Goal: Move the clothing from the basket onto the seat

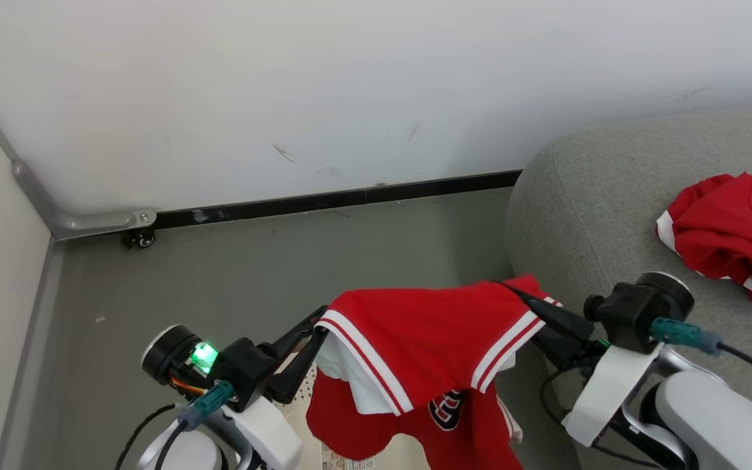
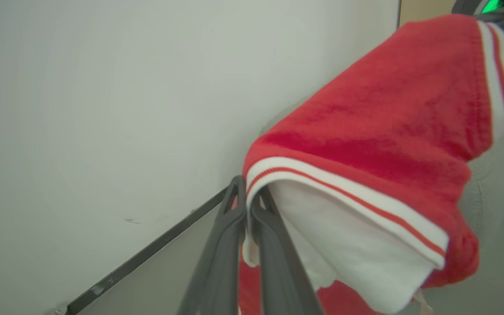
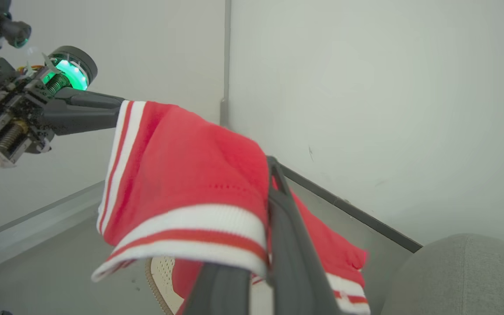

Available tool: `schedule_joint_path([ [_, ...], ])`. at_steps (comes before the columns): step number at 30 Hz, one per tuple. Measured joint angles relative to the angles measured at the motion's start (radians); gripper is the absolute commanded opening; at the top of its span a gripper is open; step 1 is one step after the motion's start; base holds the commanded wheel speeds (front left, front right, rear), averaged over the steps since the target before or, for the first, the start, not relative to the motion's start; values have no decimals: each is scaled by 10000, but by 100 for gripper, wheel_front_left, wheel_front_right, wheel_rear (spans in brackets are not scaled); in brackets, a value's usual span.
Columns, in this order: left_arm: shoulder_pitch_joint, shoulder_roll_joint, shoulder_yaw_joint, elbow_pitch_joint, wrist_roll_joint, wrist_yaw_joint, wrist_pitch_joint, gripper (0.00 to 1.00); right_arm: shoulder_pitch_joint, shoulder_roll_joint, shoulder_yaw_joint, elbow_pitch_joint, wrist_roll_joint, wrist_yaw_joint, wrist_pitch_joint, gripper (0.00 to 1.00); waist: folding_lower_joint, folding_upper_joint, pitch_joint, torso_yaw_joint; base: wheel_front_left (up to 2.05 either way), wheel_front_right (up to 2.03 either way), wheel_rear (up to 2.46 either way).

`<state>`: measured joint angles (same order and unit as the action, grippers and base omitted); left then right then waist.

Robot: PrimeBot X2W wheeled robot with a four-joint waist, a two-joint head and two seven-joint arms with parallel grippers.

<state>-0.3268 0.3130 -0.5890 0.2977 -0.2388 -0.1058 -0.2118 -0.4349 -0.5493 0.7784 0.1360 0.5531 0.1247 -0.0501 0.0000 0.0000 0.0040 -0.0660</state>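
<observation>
The left end effector [image 1: 318, 328] and the right end effector [image 1: 516, 292] are both clamped shut on a red jersey [image 1: 415, 326]. Each pinches a striped white-and-red hem, so the cloth hangs stretched between them in the air above the grey floor [image 1: 252, 274]. Beneath it, the basket [image 3: 159, 280] shows part of its brown rim and perforated wall. A second red garment [image 1: 728, 235] lies crumpled on the grey seat [image 1: 591, 196], apart from the held one.
</observation>
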Motion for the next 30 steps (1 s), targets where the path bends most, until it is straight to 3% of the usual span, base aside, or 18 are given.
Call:
schedule_joint_path([
  [6,202,-458,6,61,-426,-2,-46,0,23,288,-832,171,117,0,-332,0,0,0,8,-14,0,0,0],
  [7,217,-495,-2,84,-430,-2,-48,7,38,337,-957,222,117,0,-387,0,0,0,8,-14,0,0,0],
  [9,223,-579,-4,104,-506,-2,-86,38,45,420,-1118,291,117,0,-410,0,0,0,8,-9,0,0,0],
  [11,227,-633,-48,121,-508,-10,-88,49,51,481,-1266,326,115,0,-483,0,0,0,5,3,0,0,0],
  [12,233,-637,-65,132,-508,-10,-88,77,51,485,-1310,341,113,0,-485,0,-1,0,3,11,0,0,0],
  [13,238,-635,-79,148,-510,-12,-90,95,63,504,-1379,372,102,0,-531,0,0,0,1,21,0,0,0],
  [14,244,-633,-90,159,-512,-12,-92,100,85,529,-1476,401,98,0,-569,0,0,0,-3,30,0,0,0],
  [24,576,-299,301,336,-704,21,-136,100,474,585,-2383,734,-90,0,-702,0,0,0,-85,82,0,0,0],
  [30,658,-318,683,324,-926,282,-190,100,834,568,-3026,748,-224,0,-744,0,0,0,-158,34,0,0,0],
])
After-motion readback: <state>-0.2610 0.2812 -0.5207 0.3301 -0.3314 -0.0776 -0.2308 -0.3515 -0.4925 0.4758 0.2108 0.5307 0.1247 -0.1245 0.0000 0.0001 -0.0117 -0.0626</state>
